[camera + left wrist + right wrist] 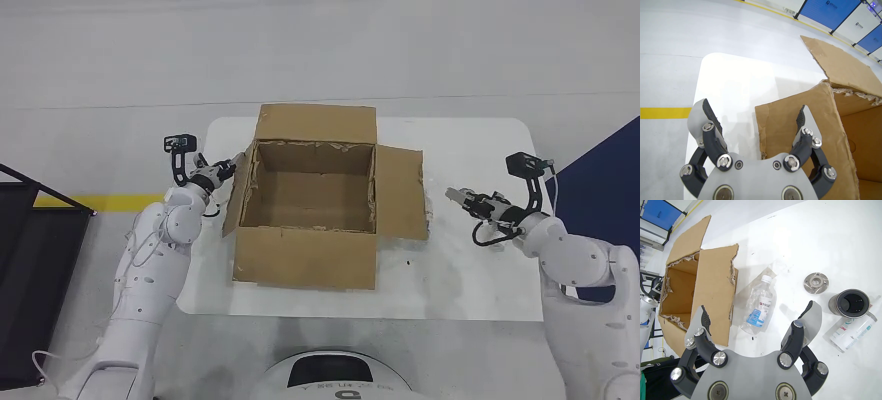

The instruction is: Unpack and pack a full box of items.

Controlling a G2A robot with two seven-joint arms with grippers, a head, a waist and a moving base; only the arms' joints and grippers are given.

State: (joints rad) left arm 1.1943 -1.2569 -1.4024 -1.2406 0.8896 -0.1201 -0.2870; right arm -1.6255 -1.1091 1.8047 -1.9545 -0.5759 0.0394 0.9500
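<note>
An open cardboard box (305, 258) stands in the middle of the white table (470, 285), flaps folded out, its inside bare. My left gripper (232, 166) is open beside the box's left flap (783, 117), holding nothing (753, 108). My right gripper (455, 195) hovers open to the right of the box (713, 279). Below it (756, 305) lies a clear plastic bottle (761, 302) with a white cap. Farther out on the table are a metal flange (815, 282), a steel cylinder with a black bore (849, 305) and a clear labelled bottle (849, 332) on its side.
The box's flaps have torn, ragged edges. A black rack (30, 270) stands on the floor left of the table. A yellow floor line (664, 113) runs past the table's left edge. Blue and white panels (829, 11) stand far behind.
</note>
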